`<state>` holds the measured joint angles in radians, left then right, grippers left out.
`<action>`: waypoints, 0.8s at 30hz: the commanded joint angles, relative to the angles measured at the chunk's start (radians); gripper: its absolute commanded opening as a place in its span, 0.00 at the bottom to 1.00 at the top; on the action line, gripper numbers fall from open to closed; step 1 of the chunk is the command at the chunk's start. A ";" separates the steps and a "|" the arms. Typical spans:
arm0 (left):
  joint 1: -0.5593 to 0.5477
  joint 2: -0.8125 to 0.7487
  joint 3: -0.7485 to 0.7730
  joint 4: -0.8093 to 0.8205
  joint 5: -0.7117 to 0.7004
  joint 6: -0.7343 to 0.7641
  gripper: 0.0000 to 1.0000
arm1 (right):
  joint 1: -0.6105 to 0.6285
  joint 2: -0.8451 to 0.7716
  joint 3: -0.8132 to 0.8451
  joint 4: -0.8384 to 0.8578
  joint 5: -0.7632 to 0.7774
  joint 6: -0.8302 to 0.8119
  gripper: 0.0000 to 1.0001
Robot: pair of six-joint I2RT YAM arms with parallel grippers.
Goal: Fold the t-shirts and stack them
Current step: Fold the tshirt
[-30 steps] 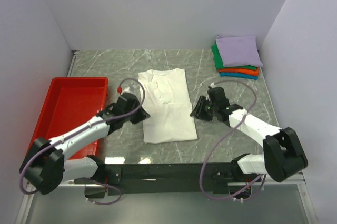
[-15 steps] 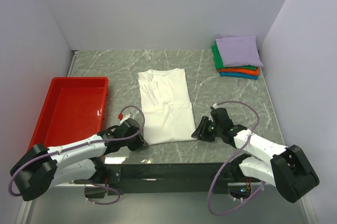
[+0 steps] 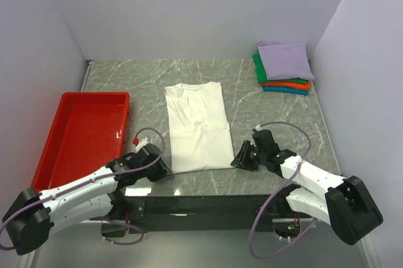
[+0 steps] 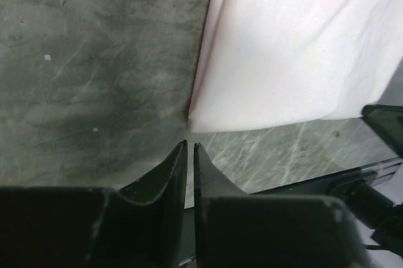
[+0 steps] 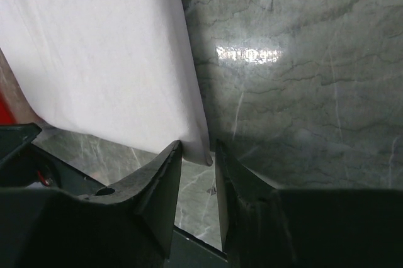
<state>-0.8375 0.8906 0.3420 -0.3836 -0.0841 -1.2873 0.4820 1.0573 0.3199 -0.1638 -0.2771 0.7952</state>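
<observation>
The white t-shirt (image 3: 196, 126) lies flat mid-table, folded into a long strip; its red print does not show. My left gripper (image 3: 162, 168) is at the strip's near-left corner. In the left wrist view it (image 4: 190, 145) is shut and empty, its tips just short of the white cloth (image 4: 296, 48). My right gripper (image 3: 238, 158) is at the near-right corner. In the right wrist view it (image 5: 198, 150) is open, with the tip of the cloth corner (image 5: 203, 145) between the jaws. The lavender (image 3: 285, 60), green (image 3: 257, 67), orange (image 3: 287, 84) and teal (image 3: 287, 90) tees are stacked folded at the back right.
A red plastic tray (image 3: 75, 133), with nothing in it, stands at the left beside my left arm. The table's near edge and the black base rail (image 3: 201, 204) lie just to the near side of both grippers. White walls close in the sides and back.
Both grippers have moved from the shirt's mid-sides down to its near corners. In the last half second they only shifted slightly. The shirt has not moved.
</observation>
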 commanded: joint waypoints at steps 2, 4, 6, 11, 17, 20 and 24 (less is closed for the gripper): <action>-0.005 -0.071 -0.009 -0.046 -0.023 -0.044 0.18 | 0.004 -0.025 -0.016 -0.028 -0.017 -0.001 0.36; -0.005 -0.071 -0.017 -0.025 -0.020 -0.047 0.32 | 0.006 -0.025 -0.016 -0.020 -0.025 0.002 0.36; -0.005 -0.061 -0.026 0.014 -0.016 -0.049 0.39 | 0.004 -0.023 -0.016 -0.014 -0.030 0.006 0.36; -0.003 -0.012 -0.049 0.098 -0.013 -0.063 0.41 | 0.006 -0.017 -0.027 -0.002 -0.040 0.007 0.33; -0.003 0.025 -0.096 0.204 -0.020 -0.106 0.39 | 0.004 -0.008 -0.038 0.009 -0.047 0.009 0.31; -0.005 0.050 -0.109 0.226 -0.026 -0.112 0.38 | 0.004 -0.005 -0.041 0.013 -0.045 0.012 0.31; -0.003 0.086 -0.104 0.215 -0.049 -0.115 0.35 | 0.006 -0.008 -0.042 0.018 -0.050 0.015 0.31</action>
<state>-0.8387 0.9485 0.2562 -0.1562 -0.0895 -1.3911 0.4820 1.0515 0.2970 -0.1474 -0.3244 0.8062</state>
